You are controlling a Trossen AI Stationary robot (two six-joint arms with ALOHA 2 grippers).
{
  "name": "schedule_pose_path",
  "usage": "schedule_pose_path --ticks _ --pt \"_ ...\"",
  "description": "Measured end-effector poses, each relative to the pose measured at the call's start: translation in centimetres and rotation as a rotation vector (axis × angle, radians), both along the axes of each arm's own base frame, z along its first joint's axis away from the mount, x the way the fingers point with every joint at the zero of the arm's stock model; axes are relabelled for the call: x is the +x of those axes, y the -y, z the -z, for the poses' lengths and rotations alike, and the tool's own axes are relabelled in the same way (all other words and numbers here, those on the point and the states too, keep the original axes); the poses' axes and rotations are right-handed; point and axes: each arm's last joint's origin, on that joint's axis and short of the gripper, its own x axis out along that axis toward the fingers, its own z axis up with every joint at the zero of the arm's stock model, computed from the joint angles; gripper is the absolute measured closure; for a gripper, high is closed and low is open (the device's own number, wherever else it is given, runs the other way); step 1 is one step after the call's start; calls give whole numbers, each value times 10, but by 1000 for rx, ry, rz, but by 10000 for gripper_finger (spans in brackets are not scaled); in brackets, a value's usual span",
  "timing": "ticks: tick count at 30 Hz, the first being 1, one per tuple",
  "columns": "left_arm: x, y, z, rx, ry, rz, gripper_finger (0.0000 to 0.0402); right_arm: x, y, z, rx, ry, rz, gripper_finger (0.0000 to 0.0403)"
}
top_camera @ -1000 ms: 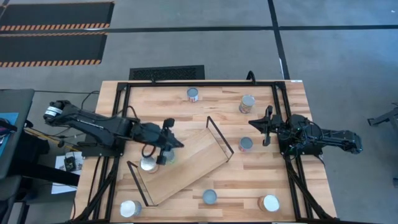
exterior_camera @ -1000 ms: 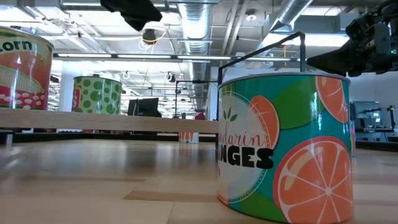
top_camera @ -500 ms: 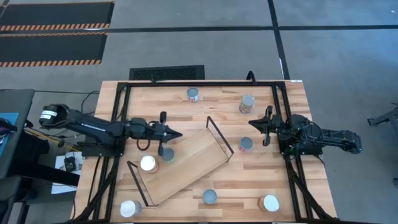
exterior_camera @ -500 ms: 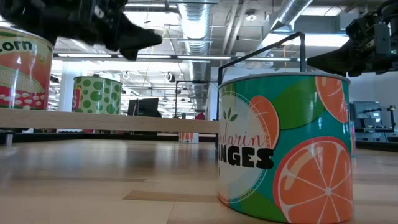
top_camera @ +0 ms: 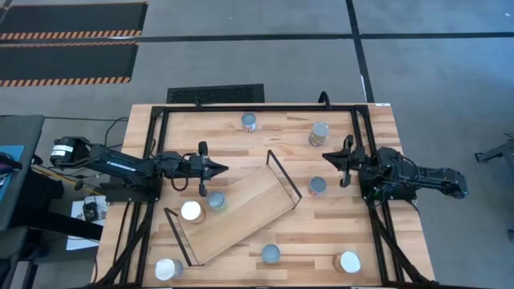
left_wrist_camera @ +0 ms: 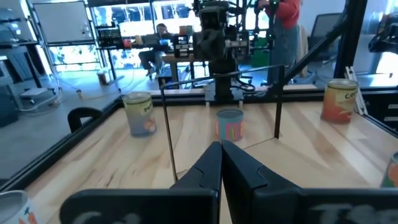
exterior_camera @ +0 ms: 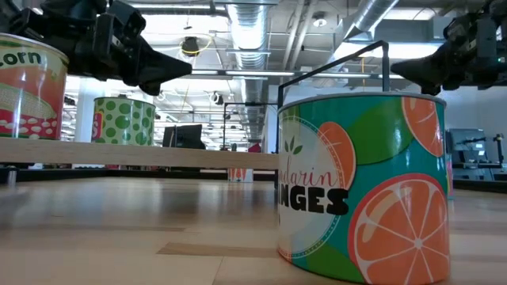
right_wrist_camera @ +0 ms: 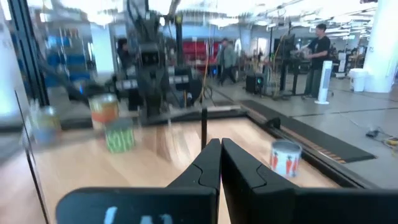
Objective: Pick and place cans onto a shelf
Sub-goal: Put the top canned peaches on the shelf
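Cans lie scattered over the table point(top_camera: 377, 241), and two already stand upright on the shelf point(top_camera: 241, 210): a white-topped one point(top_camera: 191, 211) near its left wire end and a blue-grey-topped one point(top_camera: 217, 200) just beside it toward the middle. The shelf itself sits skewed across the middle of the table, its long side running from lower left to upper right, with a black wire frame point(top_camera: 283, 177) at each end. Off the shelf, still to be moved, a can point(top_camera: 317, 186) stands just beyond the frame on the right, another point(top_camera: 319, 134) lies farther back on the right, one point(top_camera: 249, 122) is at the back edge, and three more stand along the front: one point(top_camera: 271, 254) near the middle, one point(top_camera: 349, 262) at front right, one point(top_camera: 168, 269) at front left.

The left gripper point(top_camera: 215, 168) hangs above the table just behind the shelf's two cans, empty, its jaws pressed together. The right gripper point(top_camera: 328, 156) waits at the right side, its jaws all but closed on nothing. The can beyond the wire frame stands just in front of the right gripper, well apart from the left one with the shelf between. So I judge the right arm the nearer for it. That can stands with its long axis vertical, so the jaws would first need to widen and come at its sides.
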Motion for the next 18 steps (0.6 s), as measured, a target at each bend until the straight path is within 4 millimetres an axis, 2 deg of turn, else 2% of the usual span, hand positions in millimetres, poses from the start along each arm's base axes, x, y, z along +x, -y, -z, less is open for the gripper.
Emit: schedule_pose_path --ticks 3,12,15,18 --pt "0 0 0 -3 0 0 401 0 1 -3 44 9 17 365" --pt "0 0 0 -7 5 -6 401 7 18 -8 187 -258 390 395" --pt "0 0 0 0 4 -7 401 14 25 -14 231 -340 453 379" --pt "0 0 0 0 2 -7 401 22 35 -19 262 -435 529 340"
